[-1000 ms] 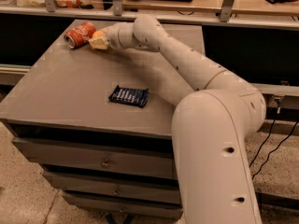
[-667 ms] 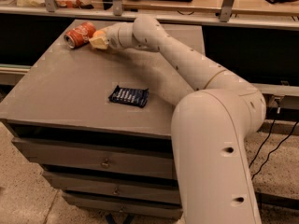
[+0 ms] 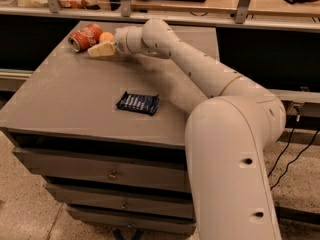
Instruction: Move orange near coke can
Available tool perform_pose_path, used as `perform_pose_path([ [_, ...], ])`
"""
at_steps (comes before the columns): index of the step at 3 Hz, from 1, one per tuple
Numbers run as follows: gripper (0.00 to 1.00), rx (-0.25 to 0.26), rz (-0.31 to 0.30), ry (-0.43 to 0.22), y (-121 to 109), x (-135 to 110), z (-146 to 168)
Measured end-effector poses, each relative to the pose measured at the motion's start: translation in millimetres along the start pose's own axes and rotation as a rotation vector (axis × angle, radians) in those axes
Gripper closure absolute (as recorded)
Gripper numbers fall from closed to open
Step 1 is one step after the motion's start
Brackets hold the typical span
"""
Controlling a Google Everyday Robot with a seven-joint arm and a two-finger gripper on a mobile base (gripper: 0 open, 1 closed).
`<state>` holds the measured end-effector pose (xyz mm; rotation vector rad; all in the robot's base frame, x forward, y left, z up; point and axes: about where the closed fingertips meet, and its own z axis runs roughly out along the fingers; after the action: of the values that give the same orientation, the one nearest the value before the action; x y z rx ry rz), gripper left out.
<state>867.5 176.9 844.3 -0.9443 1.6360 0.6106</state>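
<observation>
The coke can [image 3: 84, 37] lies on its side at the far left corner of the grey cabinet top [image 3: 75, 91], its silver top facing the front left. The orange [image 3: 105, 36] sits right beside the can, on its right. My gripper [image 3: 101, 46] reaches in from the right, low over the top, right at the orange. Its cream tip lies just in front of the fruit. The arm runs back across the cabinet to the large white base at the right.
A dark blue snack wrapper [image 3: 138, 103] lies flat in the middle of the cabinet top. Drawers fill the cabinet's front. A railing and shelf with bags run behind the cabinet. Cables hang at the right by the floor.
Little has changed. The arm, the orange and the can stay at the far left corner.
</observation>
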Motion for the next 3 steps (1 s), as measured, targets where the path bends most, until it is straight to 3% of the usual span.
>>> perform_pose_path([
  [2,0.0,-0.003,0.054,-0.019,-1.1,4.7,-6.3],
  [3,0.0,0.024,0.058,-0.026,-12.3,6.0,-21.5],
])
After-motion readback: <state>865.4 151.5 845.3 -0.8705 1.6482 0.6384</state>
